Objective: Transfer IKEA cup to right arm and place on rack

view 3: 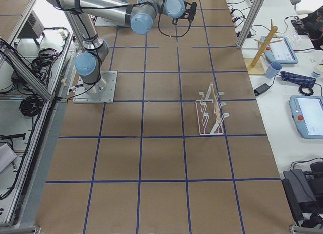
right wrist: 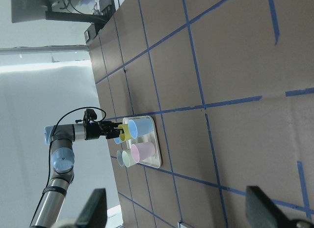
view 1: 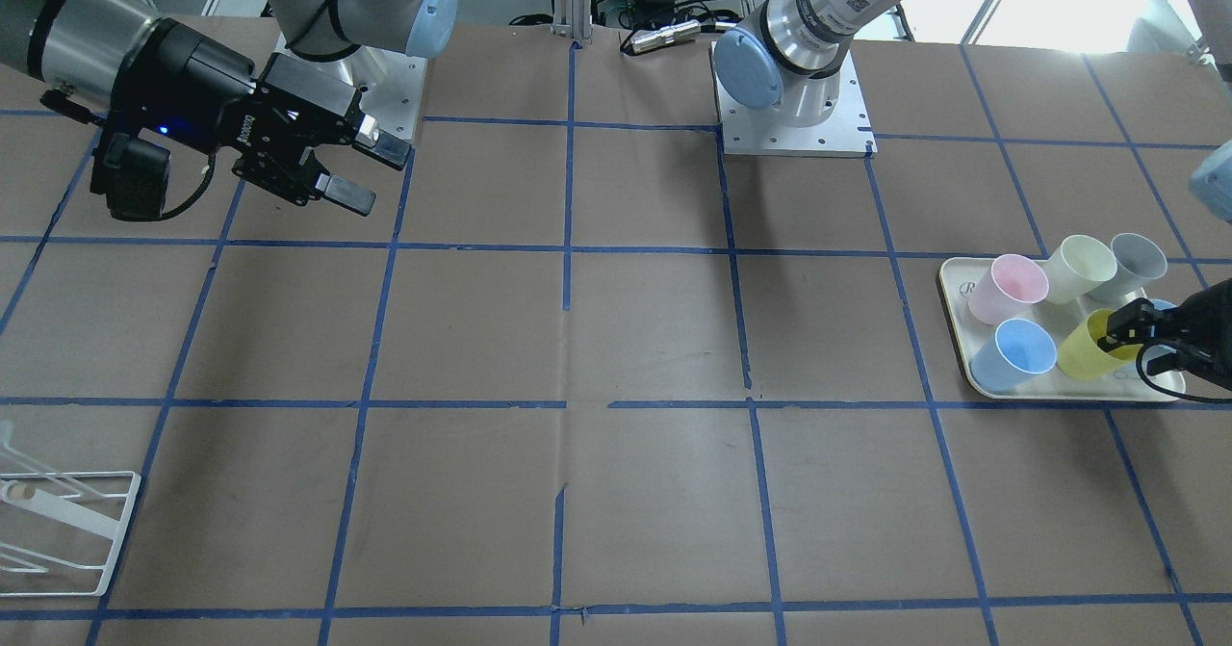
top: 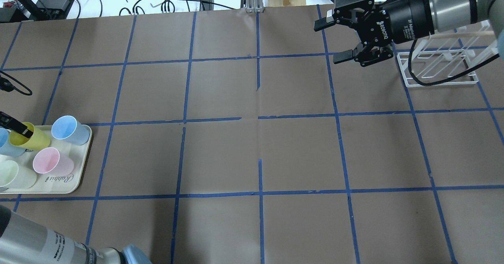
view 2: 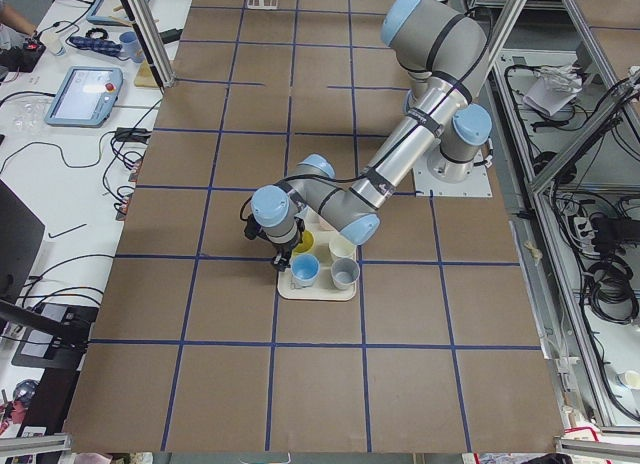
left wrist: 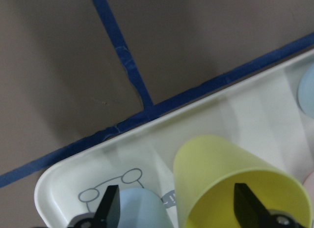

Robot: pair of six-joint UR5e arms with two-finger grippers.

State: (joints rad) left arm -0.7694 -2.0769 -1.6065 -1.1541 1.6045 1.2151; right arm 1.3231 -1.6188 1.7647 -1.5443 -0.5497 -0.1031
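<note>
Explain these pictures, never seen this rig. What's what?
Two robot arms, the left arm and the right arm, are bolted to a paper-covered table. There are six cameras: one faces the robot, one sits behind it, one is at each table end and one on each wrist. The left claw is open at the rim of a yellow cup, which is on a cream tray beside a pink cup and others. The right claw hangs open and empty near a white wire rack. Nothing is gripped yet.
</note>
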